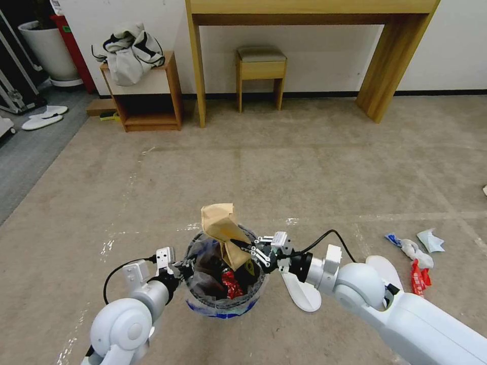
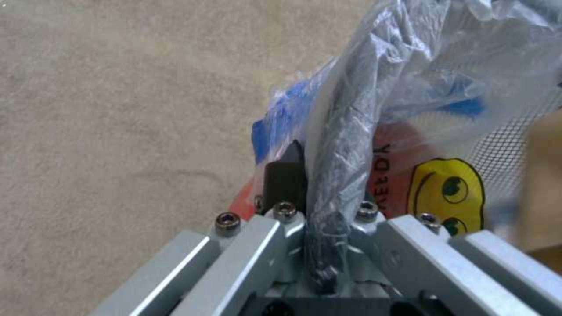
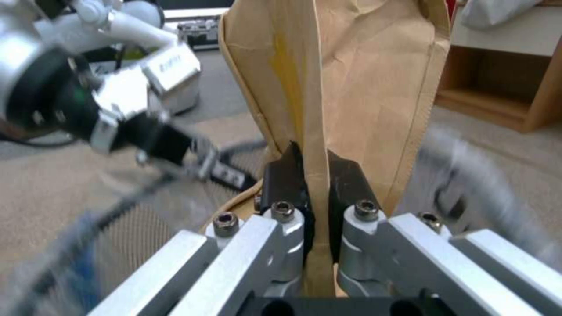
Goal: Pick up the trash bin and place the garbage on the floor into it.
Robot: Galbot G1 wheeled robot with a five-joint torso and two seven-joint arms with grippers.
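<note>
A: Head view first: the trash bin (image 1: 225,284) is sitting low in the frame's centre, off the floor as far as I can judge, with the left hand (image 1: 183,267) clamping its rim from the left side. The right hand (image 1: 249,249) is reaching over the right side of the rim, pinching the brown paper bag (image 1: 223,228), whose top is sticking up above the bin.

B: So what is already inside?

A: Something red, likely the crushed can (image 1: 231,285), is lying in the liner. Still on the floor at the lower right: a white slipper (image 1: 302,293) just beside the bin, a red wrapper (image 1: 419,278), and white-blue crumpled papers (image 1: 418,246). At the left edge, another pair of slippers (image 1: 43,117) is lying close together.

B: And the left wrist view?

A: The fingers (image 2: 284,180) are closing on the bin's dark rim (image 2: 340,175), wrapped in the clear plastic bag (image 2: 445,66) with its yellow mark.

B: Right wrist view?

A: The black pads (image 3: 281,175) are squeezing a fold of the paper bag, with the left hand showing at upper left.

B: Progress?

A: I'd judge it partway: bin lifted, bag going in but not yet let go, several pieces left.
</note>
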